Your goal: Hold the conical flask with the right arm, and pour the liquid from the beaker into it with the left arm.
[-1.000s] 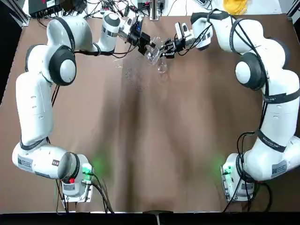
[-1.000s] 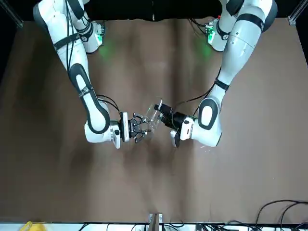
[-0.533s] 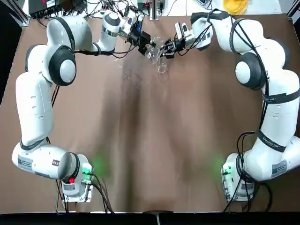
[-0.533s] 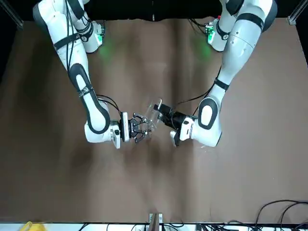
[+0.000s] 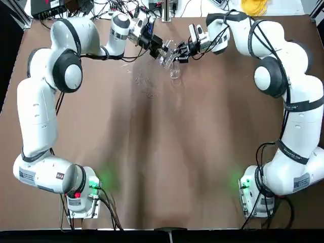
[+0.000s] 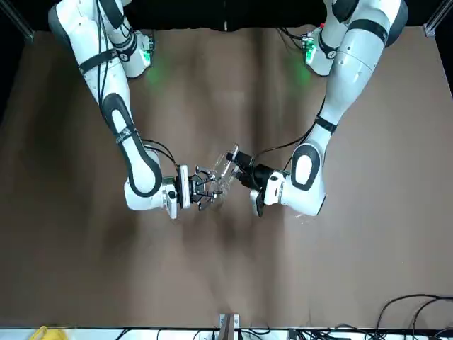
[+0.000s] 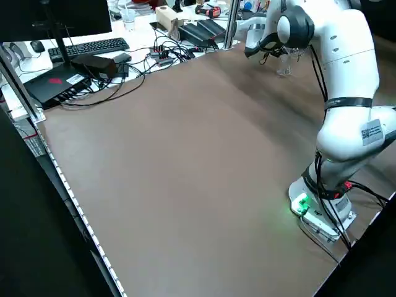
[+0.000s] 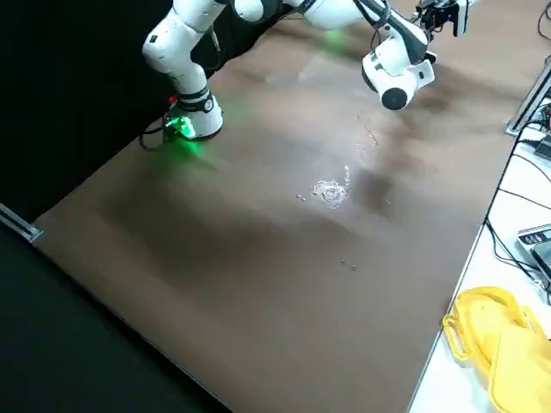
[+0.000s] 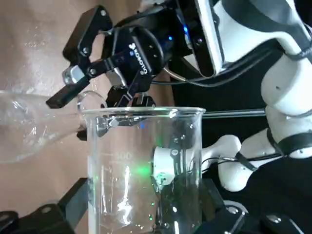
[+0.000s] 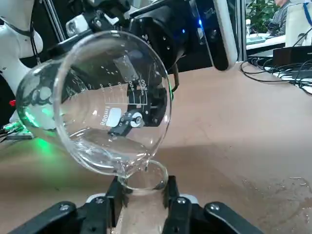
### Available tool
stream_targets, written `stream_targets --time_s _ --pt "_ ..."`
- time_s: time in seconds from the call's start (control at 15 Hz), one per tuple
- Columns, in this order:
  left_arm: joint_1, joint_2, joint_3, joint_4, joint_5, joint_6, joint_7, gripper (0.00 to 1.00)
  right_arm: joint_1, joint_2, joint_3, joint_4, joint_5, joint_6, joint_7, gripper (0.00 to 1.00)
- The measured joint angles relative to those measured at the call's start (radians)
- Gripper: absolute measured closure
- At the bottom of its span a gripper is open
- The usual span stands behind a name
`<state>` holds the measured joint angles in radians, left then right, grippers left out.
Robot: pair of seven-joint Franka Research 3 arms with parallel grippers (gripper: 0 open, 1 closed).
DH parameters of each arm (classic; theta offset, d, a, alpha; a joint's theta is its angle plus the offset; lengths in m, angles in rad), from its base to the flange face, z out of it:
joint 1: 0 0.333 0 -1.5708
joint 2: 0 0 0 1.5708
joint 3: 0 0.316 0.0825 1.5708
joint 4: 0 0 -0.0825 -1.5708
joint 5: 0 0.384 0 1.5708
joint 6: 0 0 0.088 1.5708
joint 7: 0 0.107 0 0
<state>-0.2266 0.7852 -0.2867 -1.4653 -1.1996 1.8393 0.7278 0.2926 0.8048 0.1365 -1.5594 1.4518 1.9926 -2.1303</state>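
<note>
- Clamped by its narrow neck, the flask (image 10: 145,204) serves as the meeting point of two robot arms above the bench (image 5: 167,167).
- The right end effector (image 10: 144,191) grips that neck, one black finger at either side, just below the flask's round mouth.
- Directly over the flask's mouth, the beaker (image 10: 112,105) lies steeply tilted, its wide rim down toward the opening; whether glass touches glass cannot be told.
- Clear liquid (image 10: 105,146) pools along the beaker's lower wall and reaches the rim above the flask. The level within the flask is hard to make out.
- The left end effector (image 9: 144,200), just beside the flask on the robot's left, pinches the beaker between its fingers, around the straight wall.
- A splash of clear liquid (image 8: 330,193) spreads on the bench, nearer the robot than the flask and toward its left, with scattered droplets around it.
- The left arm (image 5: 38,116) and right arm (image 5: 298,126) reach in from opposite sides of the flask, their bases well apart from it.
- Beyond the flask, past the bench's far edge, run tangled black cables (image 7: 148,59), with a yellow item (image 5: 254,6) off to the robot's right.
- Farther out, on the flask's left, stand a keyboard (image 7: 96,48) and a monitor (image 7: 62,18).
</note>
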Motion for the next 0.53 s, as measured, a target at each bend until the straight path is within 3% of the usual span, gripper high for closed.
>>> stream_targets --time_s 0.33,0.53 --pt "0.001 0.0 0.0 -0.002 -0.005 -0.001 0.245 0.03 0.0 0.0 0.0 0.001 0.0 0.0 0.0 0.61" --pt "0.002 0.001 0.002 -0.003 -0.06 -0.018 0.397 0.03 0.0 0.0 0.0 0.001 0.0 0.0 0.0 0.61"
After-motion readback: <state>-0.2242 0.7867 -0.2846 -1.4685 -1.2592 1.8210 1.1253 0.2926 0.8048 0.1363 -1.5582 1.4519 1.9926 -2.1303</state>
